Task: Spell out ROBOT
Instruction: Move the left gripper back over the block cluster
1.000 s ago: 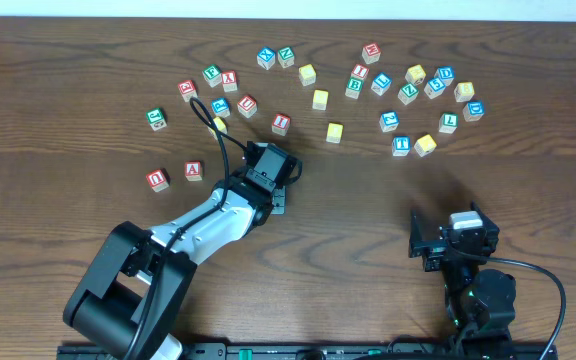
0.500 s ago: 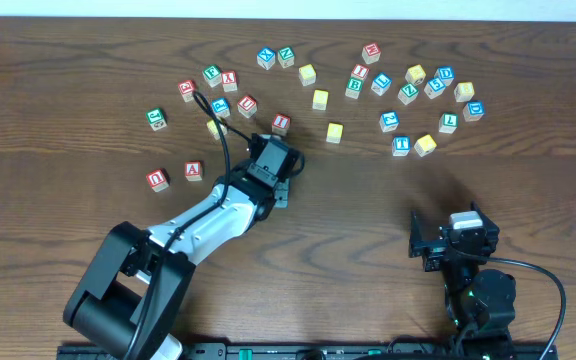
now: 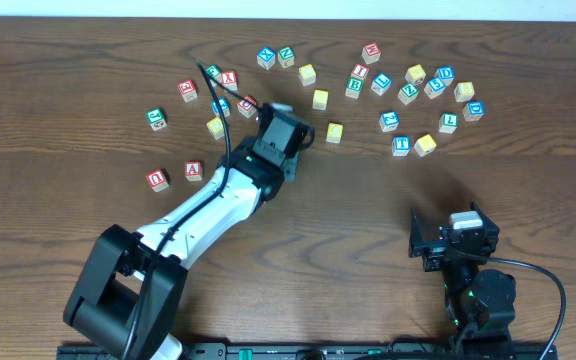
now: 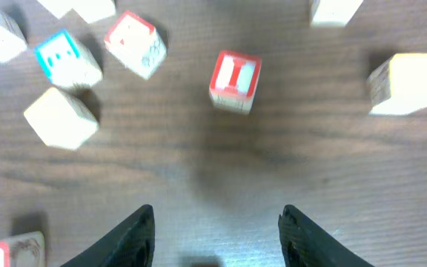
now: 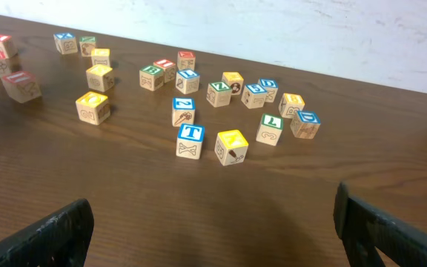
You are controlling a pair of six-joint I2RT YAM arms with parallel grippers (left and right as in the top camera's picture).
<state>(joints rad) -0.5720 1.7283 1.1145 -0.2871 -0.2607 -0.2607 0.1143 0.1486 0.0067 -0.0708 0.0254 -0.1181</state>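
Observation:
Several letter blocks lie scattered across the far half of the table. My left gripper (image 3: 280,116) is open and empty and hovers over the left cluster. In the left wrist view its jaws (image 4: 217,226) frame bare wood, with a red I block (image 4: 236,80) lying just ahead of them. That block is hidden under the arm in the overhead view. A blue block (image 4: 67,58), a red block (image 4: 134,43) and a plain cream block (image 4: 60,117) lie to its left. My right gripper (image 3: 436,243) is wide open and empty near the front right, and its jaws (image 5: 217,233) are far from the blocks.
A blue T block (image 3: 400,144) and a yellow block (image 3: 425,145) are the nearest of the right cluster, and both show in the right wrist view (image 5: 190,141) (image 5: 231,146). Red blocks (image 3: 157,179) (image 3: 193,170) lie apart at the left. A cream block (image 4: 408,83) lies right of the I block.
My left gripper has moved away from the front edge and a little right, and now covers the red I block in the overhead view. The right arm has not moved.

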